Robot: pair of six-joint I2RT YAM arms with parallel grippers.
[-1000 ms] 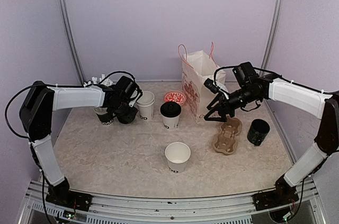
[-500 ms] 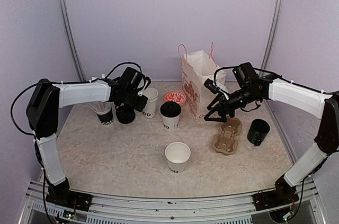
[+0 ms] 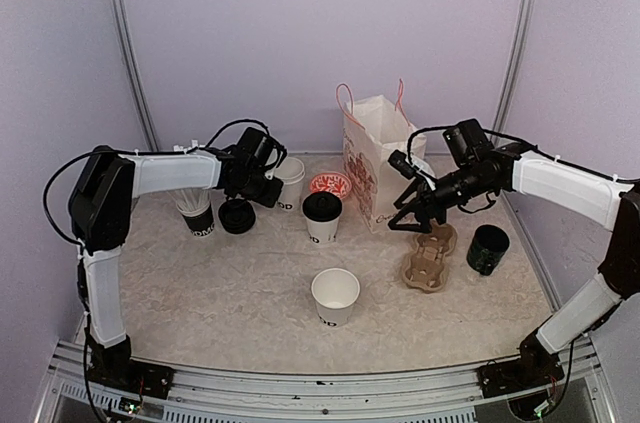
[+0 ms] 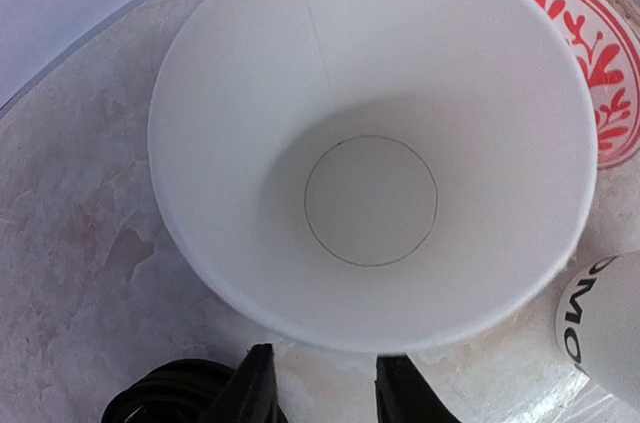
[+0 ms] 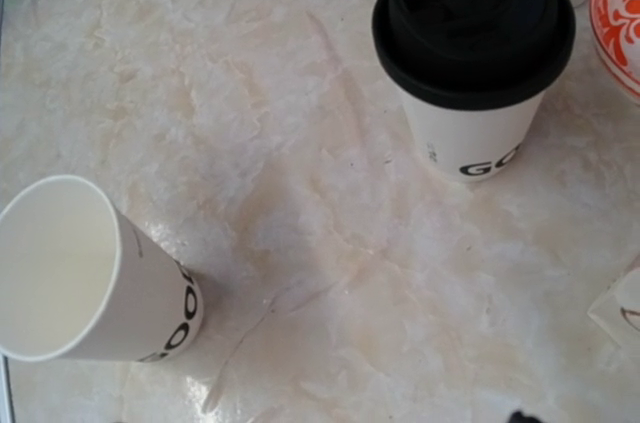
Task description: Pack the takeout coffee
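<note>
While the lidded cup (image 3: pixel 322 215) stands left of the paper bag (image 3: pixel 375 158), I've packed nothing; open cup (image 3: pixel 335 295) needs lidding; left pincer (image 4: pixel 325 388), right pincer (image 3: pixel 403 221) released.

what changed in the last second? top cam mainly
The left arm swung back and right, off the black lid, to the open cup at the back, which shifted slightly the same way. Its fingers stand parted by that cup's rim, holding nothing. The right arm, lidded cup, front cup, bag and carrier stayed put.
</note>
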